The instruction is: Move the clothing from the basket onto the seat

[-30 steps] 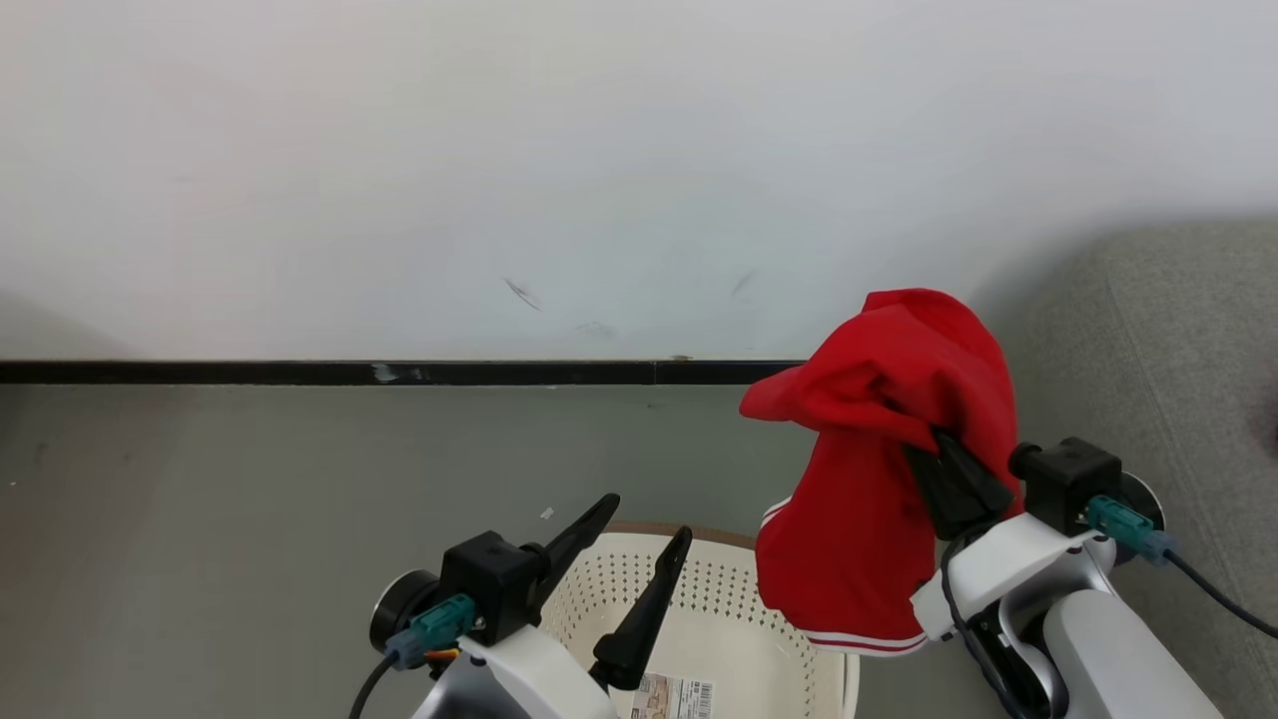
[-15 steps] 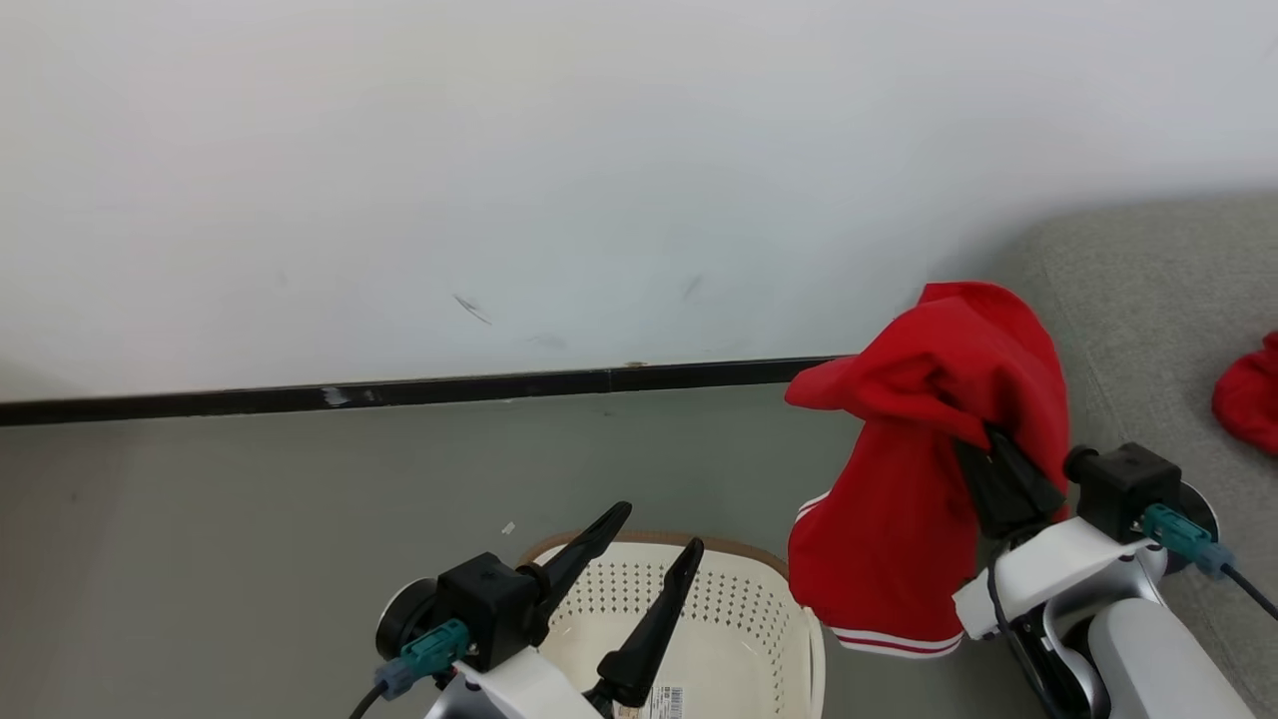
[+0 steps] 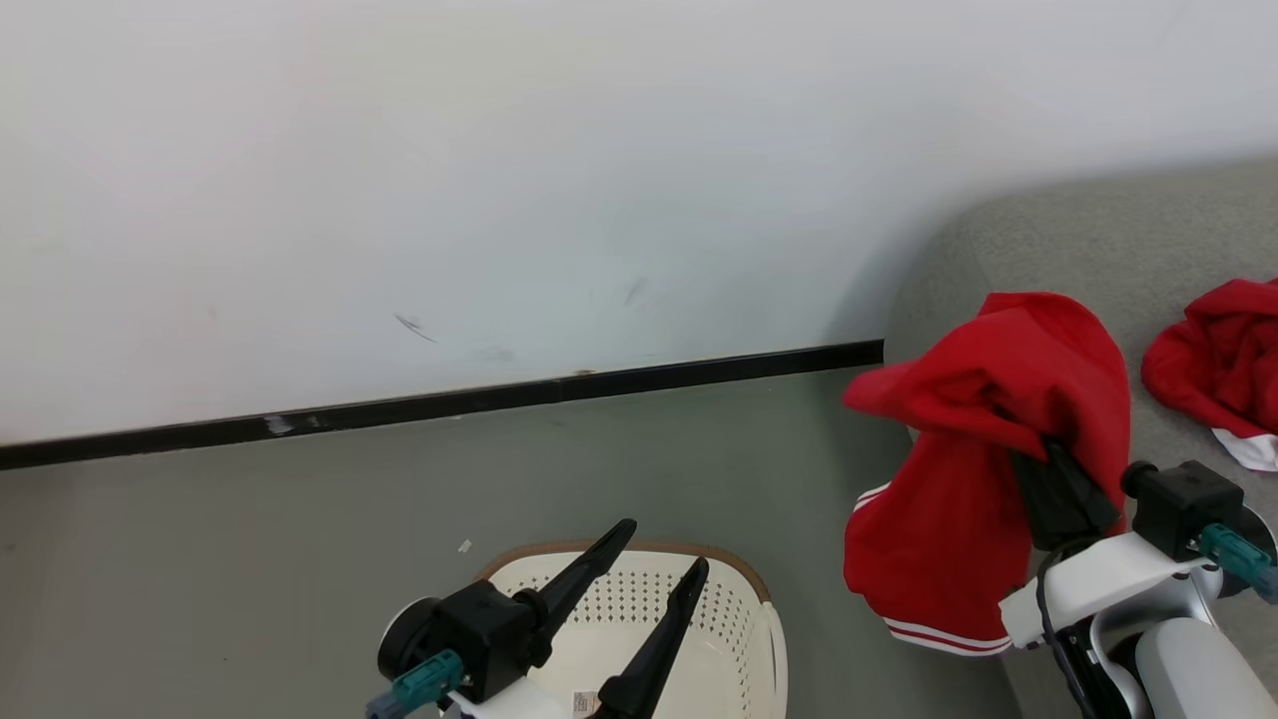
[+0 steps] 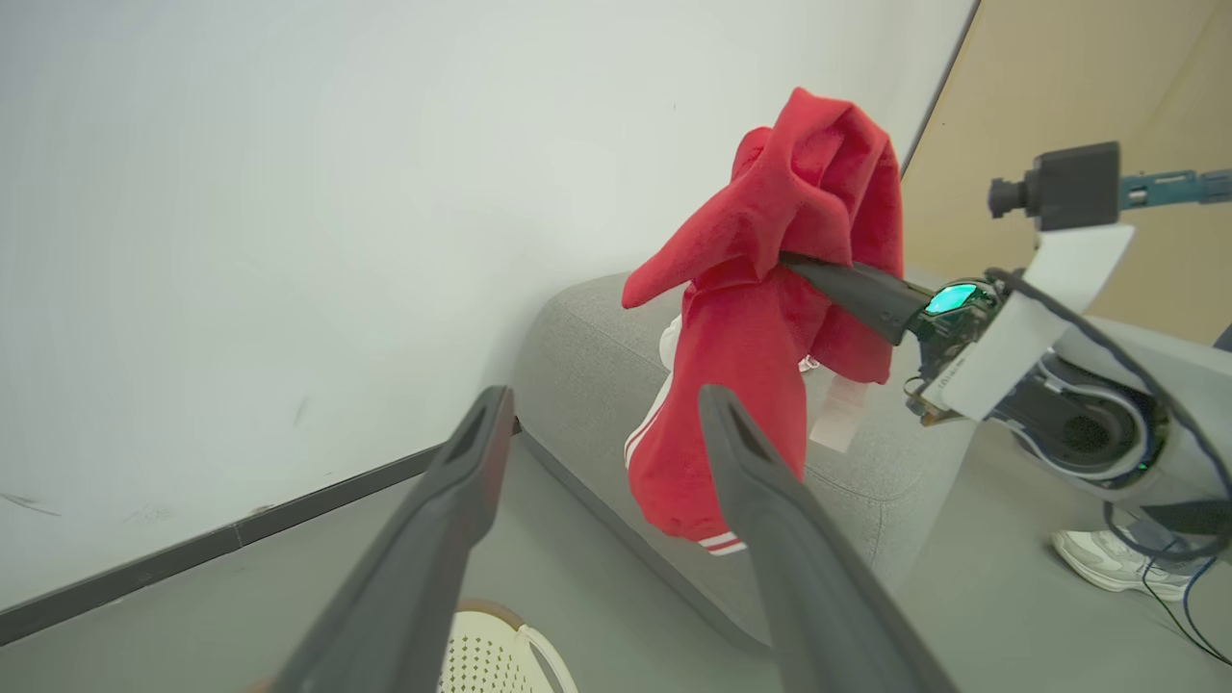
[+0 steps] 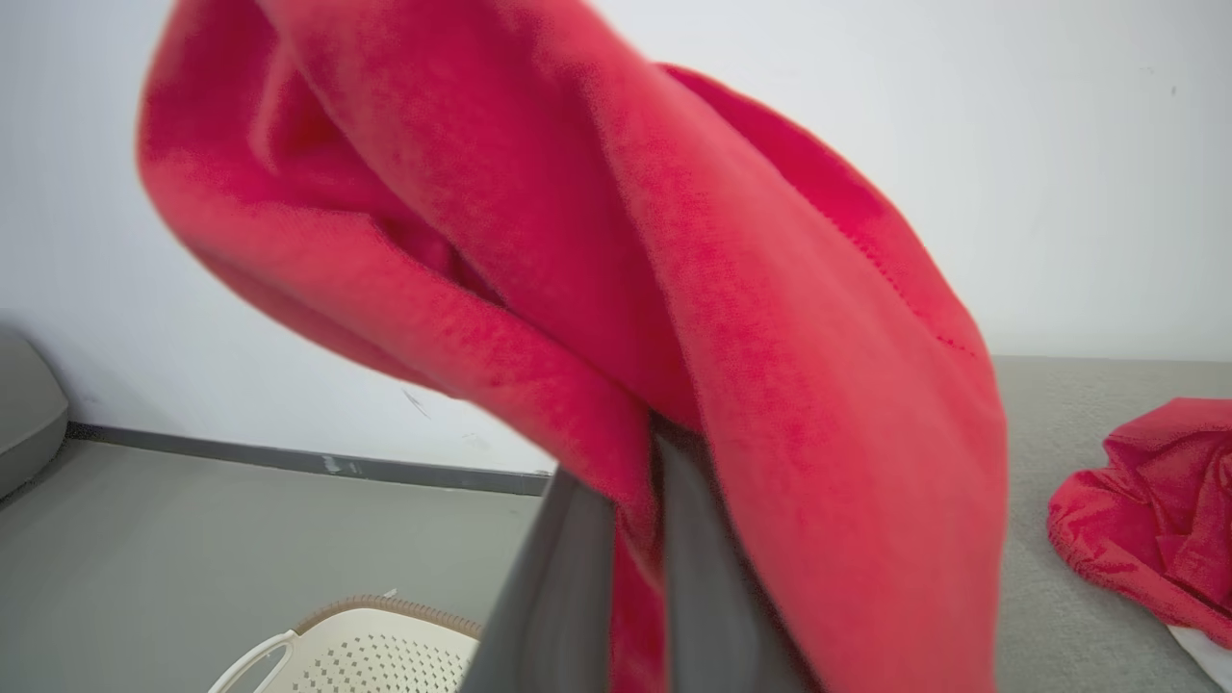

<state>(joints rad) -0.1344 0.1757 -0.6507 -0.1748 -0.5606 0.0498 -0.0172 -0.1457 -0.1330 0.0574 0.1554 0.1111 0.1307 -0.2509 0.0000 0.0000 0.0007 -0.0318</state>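
We have the right gripper [image 3: 1043, 469] clenched on a red garment with white-striped hem [image 3: 949, 529], hoisted beside the grey woven sofa [image 3: 1088, 240], presumably so the hem clears its edge; a second red piece [image 3: 1208, 359] lies there; left gripper [image 3: 666, 544] spread, empty, above the cream perforated plastic basket [image 3: 749, 599].

Two long, tapering matte-black fingers [image 3: 584, 571] tip each of the robot's wrists. A boxy black camera housing [image 3: 481, 639] is mounted on each wrist, fed by a teal plug [image 3: 424, 681] and a thin dark cable [image 3: 1041, 599]. The forearm shells [image 3: 1098, 584] are glossy white over silver-grey. A turquoise light [image 4: 953, 298] glows beside the right wrist's round dark joint [image 4: 1088, 433].
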